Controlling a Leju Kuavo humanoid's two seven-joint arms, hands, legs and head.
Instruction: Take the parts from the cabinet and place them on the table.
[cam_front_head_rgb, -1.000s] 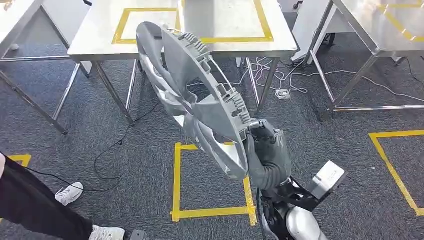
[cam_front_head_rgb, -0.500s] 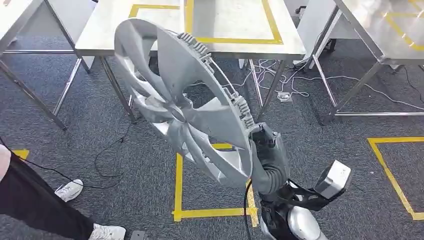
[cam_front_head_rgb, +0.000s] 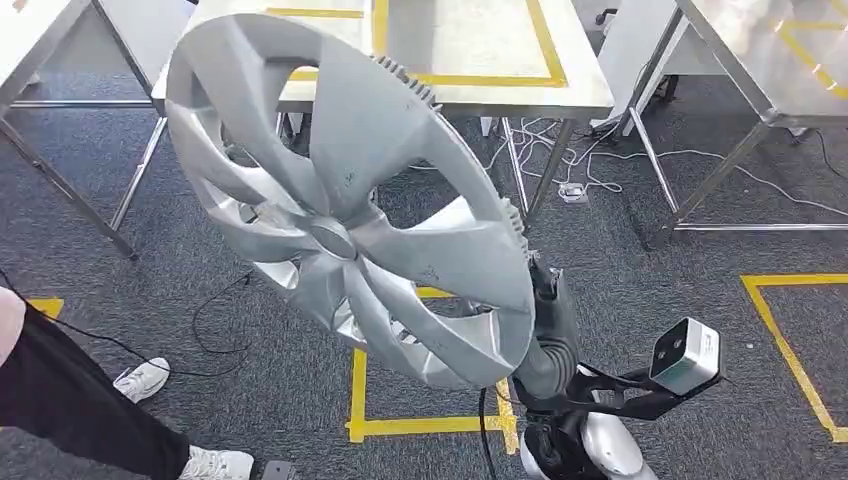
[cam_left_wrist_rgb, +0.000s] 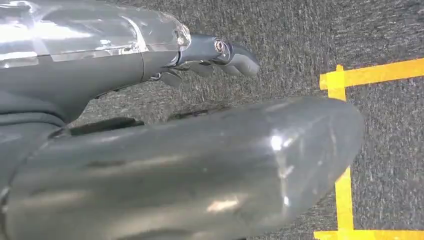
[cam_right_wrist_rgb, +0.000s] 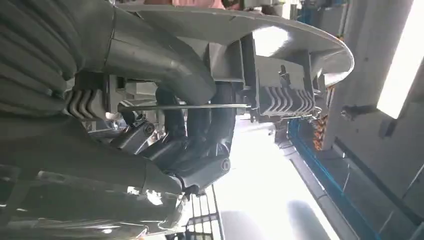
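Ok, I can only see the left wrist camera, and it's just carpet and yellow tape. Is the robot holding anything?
Observer: Yes. The right hand grips a big silver wheel cover by its rim.
Operator: Is it on the table yet?
Observer: No. It's up in the air and tilted. The steel table stands ahead of the robot.
Operator: Is anybody near?
Observer: Yes, a person's dark trouser leg and white shoe are on the robot's left.
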